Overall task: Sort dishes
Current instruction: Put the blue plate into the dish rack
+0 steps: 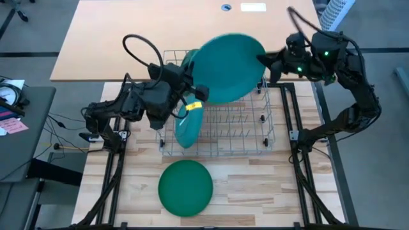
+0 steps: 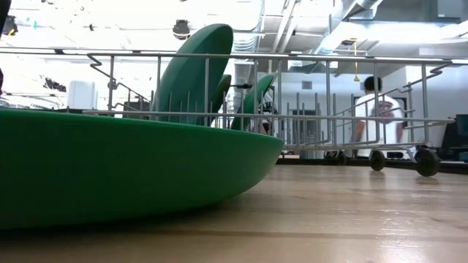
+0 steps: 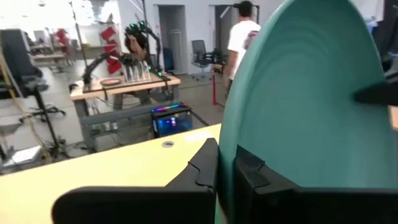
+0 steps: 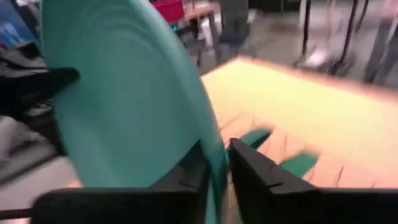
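Note:
A large teal plate (image 1: pixel 227 67) hangs above the wire rack (image 1: pixel 255 137), held by my left gripper as the right one lets go. My left gripper (image 1: pixel 198 94) is shut on its rim on the table's left side. My right gripper (image 1: pixel 263 61) is letting go of its rim on the right side. A second teal plate (image 1: pixel 190 124) stands on edge between the rack's tines at the left end, and another plate (image 1: pixel 184 62) stands behind it. A dark green plate (image 1: pixel 185 186) lies flat on the table in front of the rack, and fills the low view's foreground (image 2: pixel 110 168). My left gripper pinches the teal plate's rim (image 3: pixel 225 165) between its two fingers, one on each face. The fingers come from the table's left side. The plate is tilted and lifted clear of the rack. My right gripper is opening its two fingers at the opposite rim (image 4: pixel 216 163), one on each face. The fingers come from the table's right side. The plate spans between the two grippers, clear of the rack.
The rack's right half holds bare tines (image 1: pixel 239 121). A bare strip of wooden table (image 1: pixel 255 185) lies right of the green plate. A tan table (image 1: pixel 128 38) stands beyond the rack. A person (image 2: pixel 374 109) stands in the room behind.

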Robot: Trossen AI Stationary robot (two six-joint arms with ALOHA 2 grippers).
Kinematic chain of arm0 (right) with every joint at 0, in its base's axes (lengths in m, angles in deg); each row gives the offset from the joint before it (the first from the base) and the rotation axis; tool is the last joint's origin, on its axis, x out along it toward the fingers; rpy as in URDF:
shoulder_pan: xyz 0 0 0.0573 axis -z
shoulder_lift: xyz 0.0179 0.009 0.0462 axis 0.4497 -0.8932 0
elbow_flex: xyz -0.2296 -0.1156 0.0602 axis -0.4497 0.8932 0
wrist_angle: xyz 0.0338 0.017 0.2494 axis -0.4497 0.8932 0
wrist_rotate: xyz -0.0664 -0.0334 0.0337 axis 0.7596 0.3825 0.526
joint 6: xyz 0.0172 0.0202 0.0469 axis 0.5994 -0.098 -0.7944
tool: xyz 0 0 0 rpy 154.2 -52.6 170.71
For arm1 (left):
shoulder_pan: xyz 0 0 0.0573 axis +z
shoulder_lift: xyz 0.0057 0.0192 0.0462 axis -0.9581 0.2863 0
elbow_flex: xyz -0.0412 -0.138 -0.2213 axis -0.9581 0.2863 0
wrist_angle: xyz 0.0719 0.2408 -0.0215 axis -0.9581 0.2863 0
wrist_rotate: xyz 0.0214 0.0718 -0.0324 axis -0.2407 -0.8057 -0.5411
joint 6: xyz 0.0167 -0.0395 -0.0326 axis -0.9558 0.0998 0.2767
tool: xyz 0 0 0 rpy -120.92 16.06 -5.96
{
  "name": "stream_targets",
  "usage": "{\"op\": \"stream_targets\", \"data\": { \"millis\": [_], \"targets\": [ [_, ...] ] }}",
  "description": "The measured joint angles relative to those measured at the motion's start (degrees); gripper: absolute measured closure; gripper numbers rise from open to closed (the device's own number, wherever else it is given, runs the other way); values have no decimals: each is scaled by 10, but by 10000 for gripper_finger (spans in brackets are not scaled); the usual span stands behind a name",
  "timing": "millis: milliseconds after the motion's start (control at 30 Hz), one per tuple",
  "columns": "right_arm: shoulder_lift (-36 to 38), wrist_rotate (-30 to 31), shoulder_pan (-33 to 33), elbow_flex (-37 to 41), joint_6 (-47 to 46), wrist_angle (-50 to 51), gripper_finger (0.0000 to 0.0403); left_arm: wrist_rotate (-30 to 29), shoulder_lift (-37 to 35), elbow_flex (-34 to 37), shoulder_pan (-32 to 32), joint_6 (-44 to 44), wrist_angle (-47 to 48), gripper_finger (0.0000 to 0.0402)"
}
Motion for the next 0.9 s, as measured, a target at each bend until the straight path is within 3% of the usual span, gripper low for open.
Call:
{"op": "stream_targets", "data": {
  "millis": [167, 300, 467, 567, 700, 900],
  "targets": [
    [27, -58, 11, 0, -177, 184, 247, 9, -1, 0, -2, -42, -42, 399],
    [65, -49, -10, 2, -224, 350, 190, -10, -9, -1, -2, -94, -96, 401],
    [150, -50, -17, 57, -296, 317, 156, -8, -24, -3, 1, -137, -129, 401],
    [218, -53, -24, 148, -363, 297, 153, -4, -21, -1, 6, -146, -129, 401],
    [315, -53, -53, 331, -442, 120, 153, -5, -30, -2, 13, -135, -137, 401],
    [378, -36, -78, 574, -591, -350, 152, -11, -25, -2, 28, -166, -132, 401]
  ]
}}
